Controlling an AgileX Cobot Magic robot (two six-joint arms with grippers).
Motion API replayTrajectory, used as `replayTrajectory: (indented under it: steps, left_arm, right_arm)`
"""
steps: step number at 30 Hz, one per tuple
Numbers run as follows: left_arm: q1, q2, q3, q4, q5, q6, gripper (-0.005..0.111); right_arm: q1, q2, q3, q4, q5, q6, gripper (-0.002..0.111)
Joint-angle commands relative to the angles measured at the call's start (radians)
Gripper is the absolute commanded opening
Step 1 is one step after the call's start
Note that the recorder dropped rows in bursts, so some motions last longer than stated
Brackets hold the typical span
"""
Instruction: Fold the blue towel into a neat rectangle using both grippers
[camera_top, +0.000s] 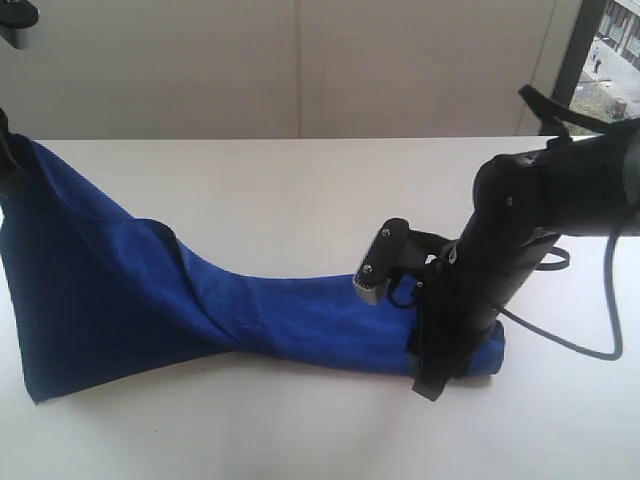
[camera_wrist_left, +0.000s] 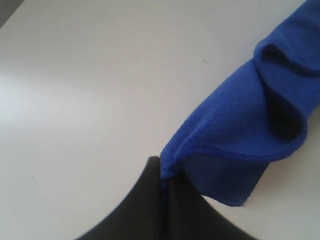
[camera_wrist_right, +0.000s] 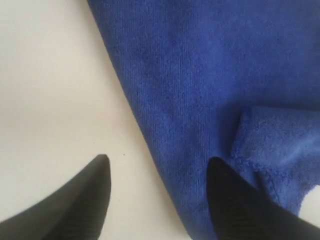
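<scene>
Here, one blue towel (camera_top: 250, 310), two grippers, left gripper (camera_wrist_left: 162, 172) clamped on its corner, right gripper (camera_wrist_right: 159, 160) gaping, empty.

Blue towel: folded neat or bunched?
Bunched: left tool pinches one corner of the blue towel aloft; the rest trails twisted along the table to the open right tool.

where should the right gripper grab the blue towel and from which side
Take the deep-blue microfibre towel at its free end, on the long edge lying flat on the white table, probably coming down from above. The right gripper's open jaws straddle that edge, one finger over table, one over cloth. The left gripper pinches the opposite, lifted corner.
</scene>
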Motion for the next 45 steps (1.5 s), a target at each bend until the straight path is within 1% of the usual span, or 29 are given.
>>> replayTrajectory:
  steps: [1, 5, 7, 9, 12, 14, 19, 23, 30, 35, 40, 41, 45]
  left_arm:
    - [-0.003, -0.009, -0.004, -0.020, 0.013, -0.011, 0.000]
    - [-0.003, -0.009, -0.004, -0.035, 0.008, -0.011, 0.000]
    - [-0.003, -0.009, -0.004, -0.040, 0.007, -0.011, 0.000]
    - [-0.003, -0.009, -0.004, -0.040, 0.005, -0.011, 0.000]
    - [-0.003, -0.009, -0.004, -0.040, 0.005, -0.011, 0.000]
    - [-0.003, -0.009, -0.004, -0.040, 0.003, -0.011, 0.000]
    - [-0.003, -0.009, -0.004, -0.038, 0.003, -0.011, 0.000]
    - [-0.003, -0.011, -0.004, 0.004, 0.011, -0.006, 0.000]
    - [-0.003, -0.042, -0.004, 0.064, 0.044, -0.039, 0.000]
    - [-0.003, -0.101, -0.004, 0.085, 0.078, -0.054, 0.000]
    - [-0.003, -0.170, -0.004, 0.081, 0.194, -0.058, 0.000]
    - [-0.003, -0.192, -0.002, 0.068, 0.247, -0.058, 0.000]
    - [-0.003, -0.249, 0.000, 0.047, 0.355, -0.058, 0.000]
  right_arm:
    - [0.002, 0.048, 0.005, -0.047, -0.029, -0.018, 0.054]
    - [0.002, 0.087, 0.005, -0.097, -0.052, 0.003, 0.052]
    - [0.002, 0.103, 0.005, -0.130, -0.070, 0.043, 0.046]
    - [0.002, 0.114, 0.005, -0.153, -0.074, 0.067, 0.037]
    - [0.002, 0.112, 0.003, -0.176, -0.051, 0.085, 0.013]
    - [0.002, 0.092, 0.003, -0.176, -0.047, 0.090, 0.000]
    - [0.002, -0.029, -0.002, -0.177, -0.038, 0.106, 0.000]
    - [0.002, -0.159, -0.020, -0.205, 0.009, 0.150, 0.000]
    - [0.002, -0.384, -0.036, -0.394, 0.130, 0.308, 0.000]
    - [0.002, -0.513, -0.036, -0.462, 0.210, 0.428, 0.000]
    - [0.002, -0.588, -0.036, -0.462, 0.357, 0.468, 0.000]
    - [0.002, -0.624, -0.036, -0.458, 0.381, 0.471, 0.000]
    - [0.002, -0.754, -0.036, -0.451, 0.454, 0.472, 0.000]
